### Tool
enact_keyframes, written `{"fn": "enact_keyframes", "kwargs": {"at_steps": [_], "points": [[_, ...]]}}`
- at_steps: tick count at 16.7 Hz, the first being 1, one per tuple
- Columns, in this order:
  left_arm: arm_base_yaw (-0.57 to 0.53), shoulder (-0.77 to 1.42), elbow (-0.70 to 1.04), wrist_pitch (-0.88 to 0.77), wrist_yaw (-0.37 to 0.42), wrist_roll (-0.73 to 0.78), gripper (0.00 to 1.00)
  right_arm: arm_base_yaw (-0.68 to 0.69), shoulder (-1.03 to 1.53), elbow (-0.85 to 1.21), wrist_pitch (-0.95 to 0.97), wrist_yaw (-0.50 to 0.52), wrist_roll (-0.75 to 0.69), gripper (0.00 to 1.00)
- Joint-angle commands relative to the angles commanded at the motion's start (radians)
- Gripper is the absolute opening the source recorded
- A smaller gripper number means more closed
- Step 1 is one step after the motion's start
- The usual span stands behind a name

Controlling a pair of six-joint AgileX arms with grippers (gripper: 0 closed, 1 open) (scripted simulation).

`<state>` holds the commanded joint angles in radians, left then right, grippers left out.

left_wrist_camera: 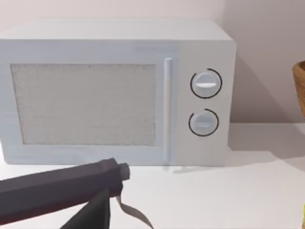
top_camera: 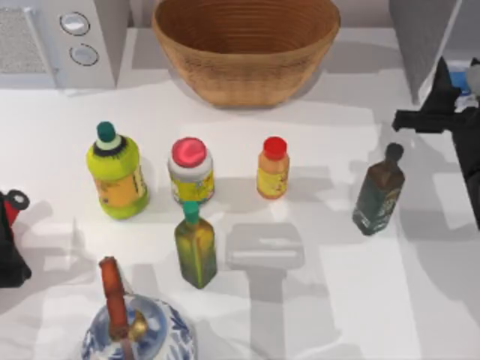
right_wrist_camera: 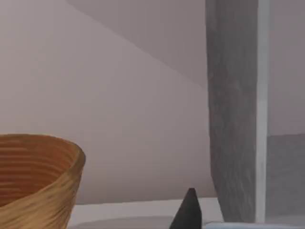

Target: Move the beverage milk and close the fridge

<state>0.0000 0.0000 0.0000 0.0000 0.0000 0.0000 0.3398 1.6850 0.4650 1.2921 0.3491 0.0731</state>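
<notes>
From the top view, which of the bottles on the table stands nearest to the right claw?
The dark green bottle with the brown cap, standing alone toward the table's right. The right claw is just beyond it near the fridge; the other bottles cluster farther left.

White microwave (top_camera: 52,41) with two dials set at table's back left. Wicker basket (top_camera: 246,46) placed back centre. Four bottles and red-lidded jar (top_camera: 190,171) stood upright mid-table. Blue-white teapot (top_camera: 139,330) seen at front edge.

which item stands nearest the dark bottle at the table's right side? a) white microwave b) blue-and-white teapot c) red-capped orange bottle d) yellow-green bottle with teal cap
c: the red-capped orange bottle is the closest neighbour of the dark bottle; the others sit farther left.
</notes>
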Motion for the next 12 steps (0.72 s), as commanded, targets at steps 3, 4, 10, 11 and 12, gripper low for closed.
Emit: {"fn": "enact_keyframes", "kwargs": {"at_steps": [3,4,10,11,12], "points": [[0.0,0.0,0.0,0.0,0.0,0.0,1.0,-0.201,-0.095,-0.054,-0.107,-0.188,-0.025,0.0],[0.0,0.0,0.0,0.0,0.0,0.0,1.0,-0.248,-0.124,-0.064,-0.134,-0.234,-0.034,0.0],[0.0,0.0,0.0,0.0,0.0,0.0,1.0,-0.325,-0.18,-0.075,-0.178,-0.31,-0.057,0.0],[0.0,0.0,0.0,0.0,0.0,0.0,1.0,-0.325,-0.18,-0.075,-0.178,-0.31,-0.057,0.0],[0.0,0.0,0.0,0.0,0.0,0.0,1.0,-0.322,-0.177,-0.071,-0.176,-0.307,-0.055,0.0]]}}
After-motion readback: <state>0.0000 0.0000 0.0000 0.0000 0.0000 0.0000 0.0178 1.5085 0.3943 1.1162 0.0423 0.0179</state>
